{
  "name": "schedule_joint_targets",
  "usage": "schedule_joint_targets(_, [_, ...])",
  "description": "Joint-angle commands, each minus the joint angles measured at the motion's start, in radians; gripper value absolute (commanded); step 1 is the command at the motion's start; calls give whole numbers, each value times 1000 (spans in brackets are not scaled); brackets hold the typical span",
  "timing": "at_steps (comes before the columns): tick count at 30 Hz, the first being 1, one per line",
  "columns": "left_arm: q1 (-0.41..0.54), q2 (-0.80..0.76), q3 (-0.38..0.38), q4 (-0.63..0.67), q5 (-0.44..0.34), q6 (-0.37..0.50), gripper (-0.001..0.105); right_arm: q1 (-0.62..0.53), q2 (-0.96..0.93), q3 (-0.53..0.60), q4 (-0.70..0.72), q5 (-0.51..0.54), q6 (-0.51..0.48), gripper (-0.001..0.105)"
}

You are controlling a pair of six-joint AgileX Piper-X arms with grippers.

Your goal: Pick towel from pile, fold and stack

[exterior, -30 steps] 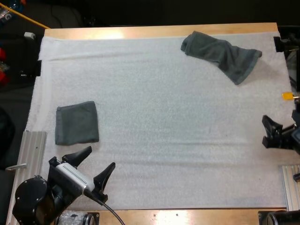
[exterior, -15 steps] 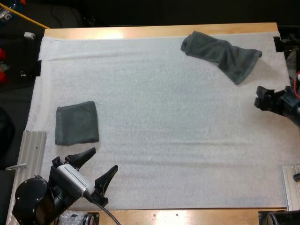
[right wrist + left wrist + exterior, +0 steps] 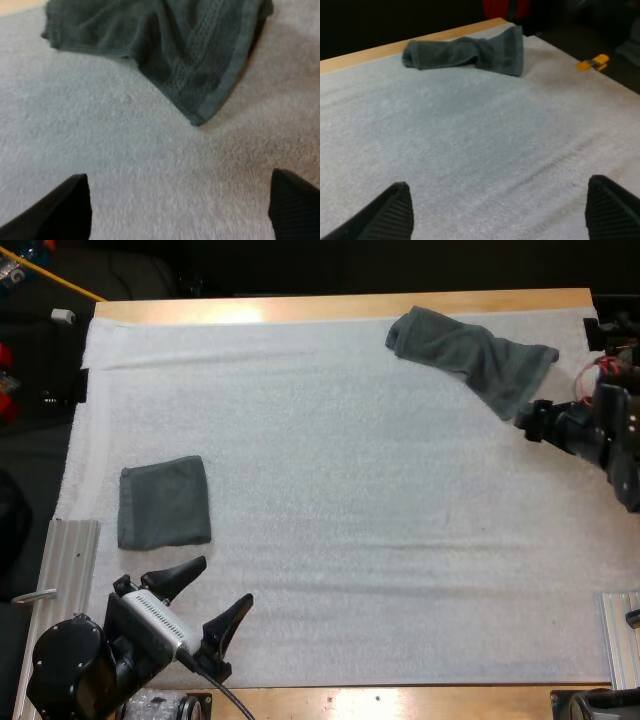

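Reaches in from the lower left corner with the left arm point(image 3: 70, 670), left gripper point(image 3: 219, 583) high and aimed forward and to the right. Holds its 2 black fingers point(image 3: 395, 212) spread wide, gripping nothing. Enters at the right edge with the right arm point(image 3: 615, 440), right gripper point(image 3: 527, 420) aimed leftward. Holds those 2 fingertips point(image 3: 70, 207) well apart too, nothing between them.

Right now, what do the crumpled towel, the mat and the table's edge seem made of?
Crumpled towel: soft woven cloth, likely terry cotton, matte dark grey-green; a ribbed band runs near its edge. Mat: white, matte, finely pebbled, foam or fleece, cannot tell which. Table: light wood or wood veneer, smooth with a slight sheen.
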Motion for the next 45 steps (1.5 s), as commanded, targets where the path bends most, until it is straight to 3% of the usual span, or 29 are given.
schedule_joint_targets(1, [-5,0,-8,-4,15,-9,69,-6,26,-24,-26,11,15,71])
schedule_joint_targets(10, [-5,0,-8,-4,26,-63,69,-6,284,-203,-35,87,21,71])
schedule_joint_targets(14, [-5,0,-8,-4,26,-63,69,-30,394,-272,-38,100,69,71])
schedule_joint_targets(22, [-5,0,-8,-4,26,-63,69,-102,567,-369,-61,28,93,71])
schedule_joint_targets(31, [-5,0,-8,6,26,-63,69,-114,713,-385,-179,-164,184,71])
schedule_joint_targets(34, [-5,0,-8,11,26,-63,69,-114,729,-385,-194,-193,202,60])
schedule_joint_targets(36, [-5,0,-8,17,26,-63,69,-114,732,-385,-194,-193,202,45])
schedule_joint_targets(45, [-5,0,-8,28,26,-64,69,-114,731,-385,-195,-224,202,0])
